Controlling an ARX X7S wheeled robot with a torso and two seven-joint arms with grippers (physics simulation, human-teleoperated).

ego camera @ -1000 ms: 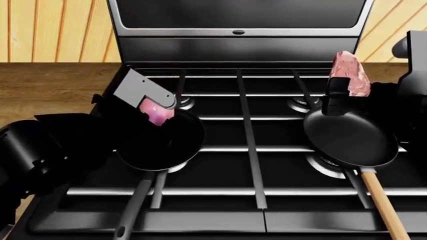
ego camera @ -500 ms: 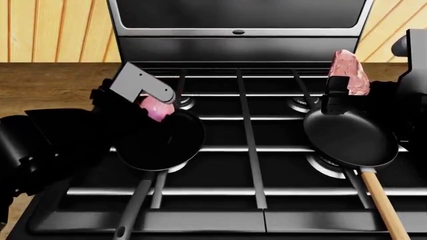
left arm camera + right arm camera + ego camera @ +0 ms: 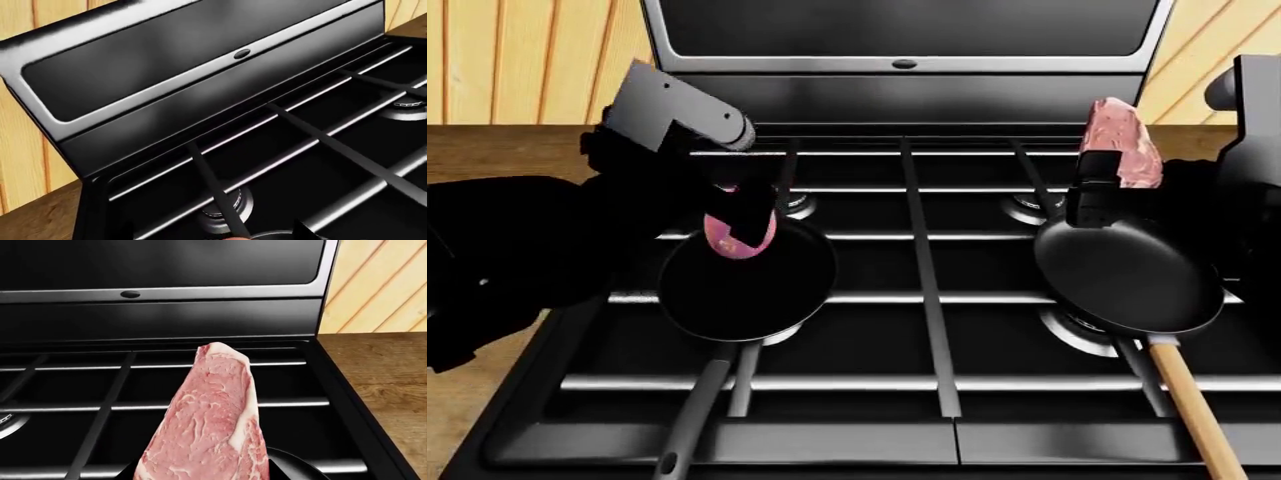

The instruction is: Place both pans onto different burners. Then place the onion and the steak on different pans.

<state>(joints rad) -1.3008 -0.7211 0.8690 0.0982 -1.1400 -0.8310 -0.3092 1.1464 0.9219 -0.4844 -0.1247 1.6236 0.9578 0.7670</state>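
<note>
Two black pans sit on the stove's front burners: the grey-handled pan (image 3: 747, 290) on the left, the wooden-handled pan (image 3: 1128, 280) on the right. My left gripper (image 3: 745, 212) is open and has let go of the pinkish onion (image 3: 741, 235), which rests in the left pan at its far rim. In the left wrist view only a sliver of the onion (image 3: 233, 238) shows at the frame's edge. My right gripper (image 3: 1101, 190) is shut on the steak (image 3: 1124, 145), upright above the right pan's far edge. The steak (image 3: 207, 425) fills the right wrist view and hides the fingers.
The two back burners (image 3: 794, 205) (image 3: 1028, 208) stand bare under the black grates. The stove's raised back panel (image 3: 908, 65) runs along the far side. Wooden counter (image 3: 521, 165) lies left of the stove and counter (image 3: 380, 375) also on its right.
My left arm's wrist has risen and swung up and to the left, while the onion has sunk slightly toward the pan's rim. The right arm and steak have stayed put.
</note>
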